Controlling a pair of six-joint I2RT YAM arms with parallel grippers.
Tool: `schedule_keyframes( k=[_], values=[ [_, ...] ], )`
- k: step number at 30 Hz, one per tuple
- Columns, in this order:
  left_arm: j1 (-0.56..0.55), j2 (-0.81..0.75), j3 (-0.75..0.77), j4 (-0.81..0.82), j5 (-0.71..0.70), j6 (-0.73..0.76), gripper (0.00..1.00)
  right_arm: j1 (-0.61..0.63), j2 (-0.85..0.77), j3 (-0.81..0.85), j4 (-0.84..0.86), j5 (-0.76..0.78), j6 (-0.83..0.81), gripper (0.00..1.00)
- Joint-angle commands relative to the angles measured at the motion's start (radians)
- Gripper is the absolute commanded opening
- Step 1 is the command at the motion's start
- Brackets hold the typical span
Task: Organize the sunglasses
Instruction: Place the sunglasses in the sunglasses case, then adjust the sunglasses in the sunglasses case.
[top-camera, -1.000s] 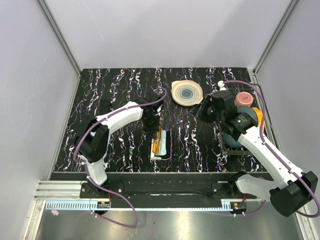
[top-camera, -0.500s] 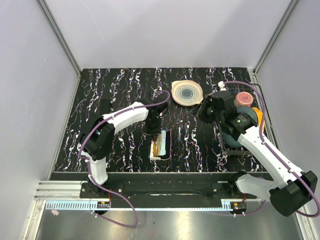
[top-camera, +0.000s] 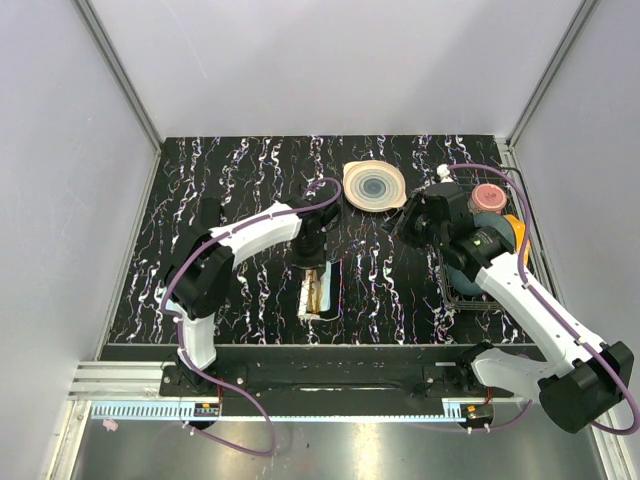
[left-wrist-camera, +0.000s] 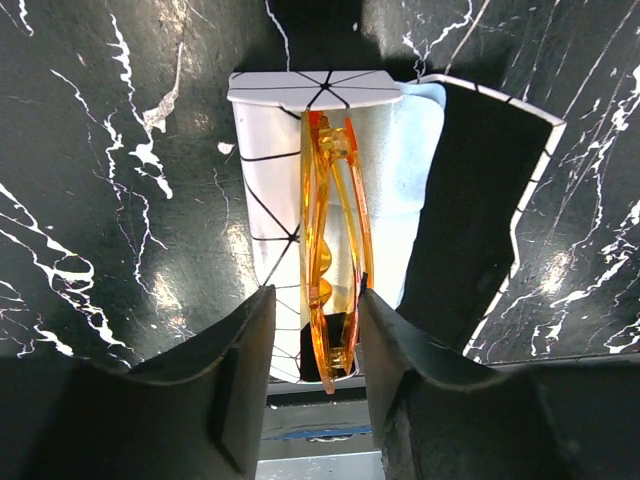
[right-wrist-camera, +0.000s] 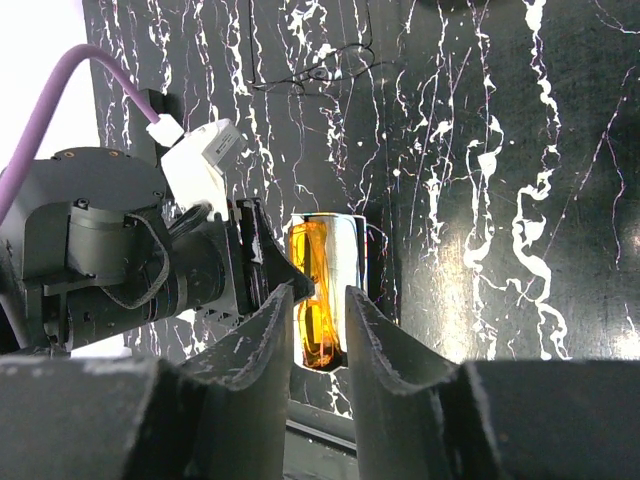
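The black table (top-camera: 250, 180), veined white like marble, lies under the white oblong box (left-wrist-camera: 270, 200), a glossy carton scored with thin black lines. The box's flat matte black flap (left-wrist-camera: 480, 200) with a pale rim lies open on its right side. The sunglasses (left-wrist-camera: 325, 230), folded translucent amber plastic, stand on edge along the box's top. My left gripper (left-wrist-camera: 313, 298) straddles their near end, jaws narrow, with a sliver of gap showing. My right gripper (right-wrist-camera: 323, 292) hangs well to the box's right, jaws narrow and empty.

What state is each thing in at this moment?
sunglasses, folded, on edge over the white box.
white box, lying flat, black flap open alongside.
left gripper, jaws open, straddling the sunglasses.
right gripper, jaws open, empty, off the table.
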Motion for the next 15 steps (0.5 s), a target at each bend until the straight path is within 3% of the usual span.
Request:
schedule_keyframes(
  k=[1,8,11,15],
  values=[
    [-0.007,-0.030,0.044,-0.005,-0.016,-0.007,0.44,-0.009,-0.002,0.023,-0.004,-0.018,-0.025,0.34],
    [0.007,-0.109,0.050,-0.004,0.038,0.025,0.50,-0.010,0.032,0.041,0.001,-0.179,-0.115,0.43],
    [0.058,-0.174,0.013,0.000,0.029,0.026,0.49,0.005,0.087,0.058,0.021,-0.271,-0.162,0.41],
    [0.174,-0.300,-0.074,0.056,0.054,0.034,0.43,0.143,0.187,0.127,0.021,-0.228,-0.197,0.40]
  ],
)
